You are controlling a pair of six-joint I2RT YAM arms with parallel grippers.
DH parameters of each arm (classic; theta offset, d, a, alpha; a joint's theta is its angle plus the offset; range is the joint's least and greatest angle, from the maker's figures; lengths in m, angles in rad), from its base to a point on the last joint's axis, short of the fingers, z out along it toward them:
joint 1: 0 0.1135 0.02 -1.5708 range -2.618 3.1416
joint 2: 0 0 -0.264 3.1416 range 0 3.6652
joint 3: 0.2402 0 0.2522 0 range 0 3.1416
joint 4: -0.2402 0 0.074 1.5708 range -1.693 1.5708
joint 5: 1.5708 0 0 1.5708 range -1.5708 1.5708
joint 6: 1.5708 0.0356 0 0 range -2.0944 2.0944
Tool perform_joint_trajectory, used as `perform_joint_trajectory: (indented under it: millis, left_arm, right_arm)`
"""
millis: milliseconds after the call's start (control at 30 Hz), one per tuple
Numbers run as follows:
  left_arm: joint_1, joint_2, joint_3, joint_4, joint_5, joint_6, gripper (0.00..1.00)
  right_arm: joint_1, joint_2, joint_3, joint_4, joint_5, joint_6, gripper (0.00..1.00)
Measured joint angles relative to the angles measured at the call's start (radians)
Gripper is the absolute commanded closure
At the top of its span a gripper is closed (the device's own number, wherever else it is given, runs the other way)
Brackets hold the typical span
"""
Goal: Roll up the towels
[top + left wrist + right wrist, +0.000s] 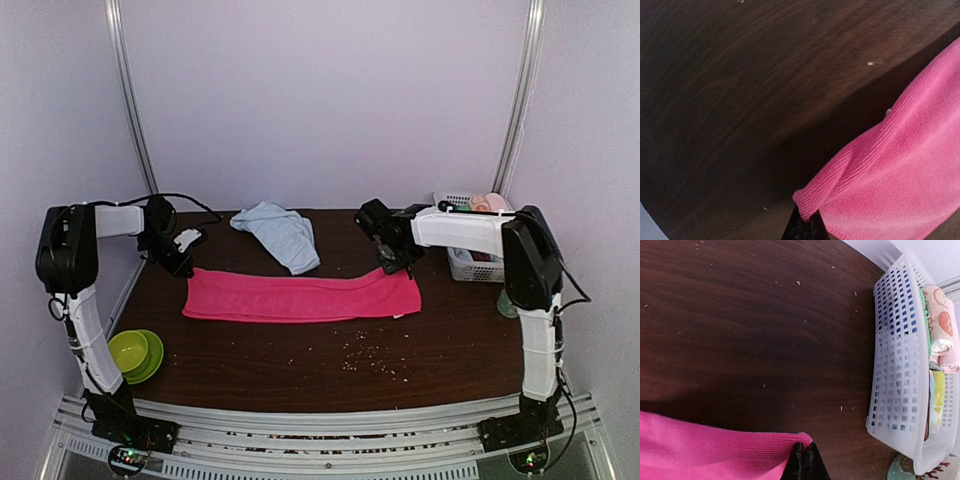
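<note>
Top external: pink towel [300, 296] flat, left pincer [186, 270] and right pincer [403, 268] clenched on its corners; blue towel [280, 232] crumpled; neither rolled.

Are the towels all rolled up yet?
Not yet, the pink and blue towels aren't rolled. The pink towel is laid out flat in a long strip. The left claw and right claw each pinch a corner of it. The blue towel sits crumpled behind. Both need rolling.

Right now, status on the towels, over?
Both shut: left gripper, right gripper, each pinching a corner of the pink towel. It lies spread flat, unrolled; blue towel crumpled behind it. Nothing on top; basket off to the right.
</note>
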Motion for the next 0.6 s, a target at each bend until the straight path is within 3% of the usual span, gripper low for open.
perform_joint_trajectory:
  millis: [100, 133, 167, 233, 267, 333, 400, 467, 600]
  left_arm:
    - [0.000, 0.071, 0.062, -0.007, -0.058, -0.023, 1.00]
    - [0.000, 0.074, 0.066, -0.013, -0.074, -0.028, 0.95]
    - [0.000, 0.073, 0.072, -0.021, -0.095, -0.035, 0.89]
    - [-0.001, 0.073, 0.082, -0.021, -0.114, -0.042, 0.69]
    - [-0.002, 0.073, 0.087, -0.021, -0.125, -0.050, 0.54]
    - [-0.002, 0.073, 0.092, -0.019, -0.144, -0.053, 0.27]
    - [-0.002, 0.072, 0.092, -0.019, -0.156, -0.060, 0.09]
    - [-0.002, 0.066, 0.087, -0.016, -0.167, -0.062, 0.02]
    - [-0.002, -0.034, 0.021, -0.007, -0.175, -0.066, 0.02]
  right_arm:
    - [-0.027, 0.114, 0.117, -0.046, 0.023, -0.021, 1.00]
    - [-0.036, 0.134, 0.138, -0.063, 0.028, -0.026, 0.98]
    - [-0.044, 0.145, 0.152, -0.077, 0.033, -0.032, 0.90]
    - [-0.056, 0.155, 0.176, -0.095, 0.040, -0.046, 0.70]
    - [-0.061, 0.156, 0.187, -0.100, 0.045, -0.047, 0.63]
    - [-0.066, 0.155, 0.203, -0.109, 0.063, -0.056, 0.53]
    - [-0.067, 0.151, 0.200, -0.109, 0.072, -0.062, 0.44]
    - [-0.067, 0.130, 0.164, -0.097, 0.073, -0.066, 0.40]
    - [-0.060, 0.006, 0.006, -0.074, 0.061, -0.091, 0.40]
